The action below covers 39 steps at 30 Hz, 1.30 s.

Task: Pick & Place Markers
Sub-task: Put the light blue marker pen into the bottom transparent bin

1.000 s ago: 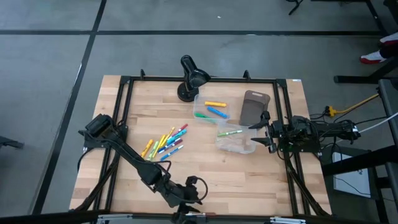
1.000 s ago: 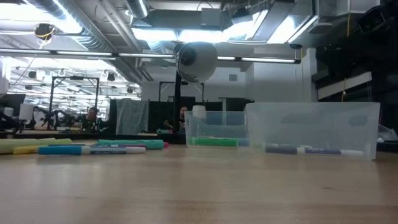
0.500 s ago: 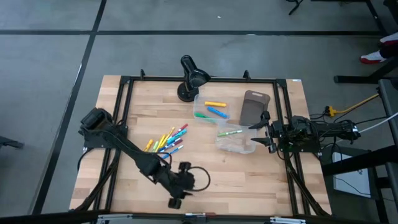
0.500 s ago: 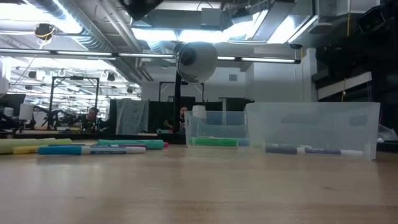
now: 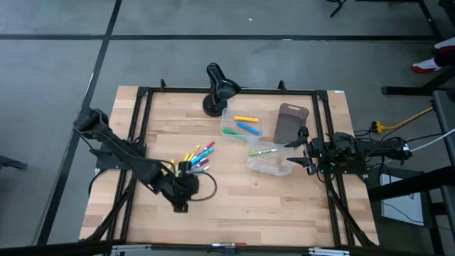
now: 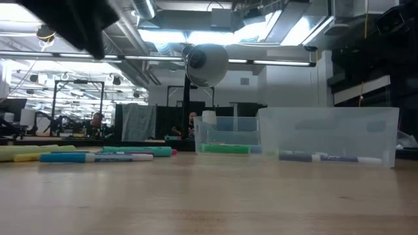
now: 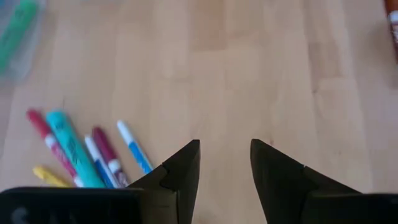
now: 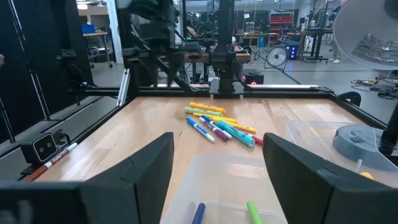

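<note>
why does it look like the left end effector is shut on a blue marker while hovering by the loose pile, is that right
Not quite. The left end effector is by the loose pile of markers, but its fingers stand apart with only bare table between them. The left wrist view shows nothing is held.

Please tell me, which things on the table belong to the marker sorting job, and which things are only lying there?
Belong to the job:
- loose markers on the wood
- two clear bins, with some markers inside
- left hand, open, over the wood beside the loose markers

Only lying about:
- black desk lamp
- grey-brown tray
- right hand, waiting open by the nearer bin
</note>
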{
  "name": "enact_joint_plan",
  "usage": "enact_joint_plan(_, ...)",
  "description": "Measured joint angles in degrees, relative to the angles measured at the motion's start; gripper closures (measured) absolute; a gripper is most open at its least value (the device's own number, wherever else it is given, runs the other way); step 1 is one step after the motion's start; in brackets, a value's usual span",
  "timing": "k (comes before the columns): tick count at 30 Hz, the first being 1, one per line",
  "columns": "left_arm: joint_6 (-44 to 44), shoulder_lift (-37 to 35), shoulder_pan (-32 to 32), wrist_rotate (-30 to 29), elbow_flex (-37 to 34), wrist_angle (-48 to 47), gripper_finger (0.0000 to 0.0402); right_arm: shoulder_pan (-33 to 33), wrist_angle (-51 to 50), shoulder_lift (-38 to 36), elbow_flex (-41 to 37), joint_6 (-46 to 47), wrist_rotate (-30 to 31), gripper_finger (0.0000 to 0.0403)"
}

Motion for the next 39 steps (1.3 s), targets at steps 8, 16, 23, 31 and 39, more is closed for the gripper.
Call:
enact_joint_plan(8,-15.0,-6.5,2.0,-0.9,-14.3,4.0,0.0263,0.0,0.0,0.0,0.0,0.0,0.0,0.0159)
enact_joint_plan(16,-16.2,-1.4,4.2,0.6,-16.0,9.5,0.0267,0.0,0.0,0.0,0.0,0.0,0.0,0.0159)
enact_joint_plan(23,-19.0,3.2,6.5,0.5,-16.0,11.7,0.0274,0.0,0.0,0.0,0.0,0.0,0.0,0.0159)
enact_joint_plan(31,-19.0,7.4,10.0,0.3,-16.0,11.7,0.0279,0.0,0.0,0.0,0.0,0.0,0.0,0.0159)
enact_joint_plan(39,-19.9,10.2,12.9,5.4,-15.6,11.4,0.0282,0.0,0.0,0.0,0.0,0.0,0.0,0.0159)
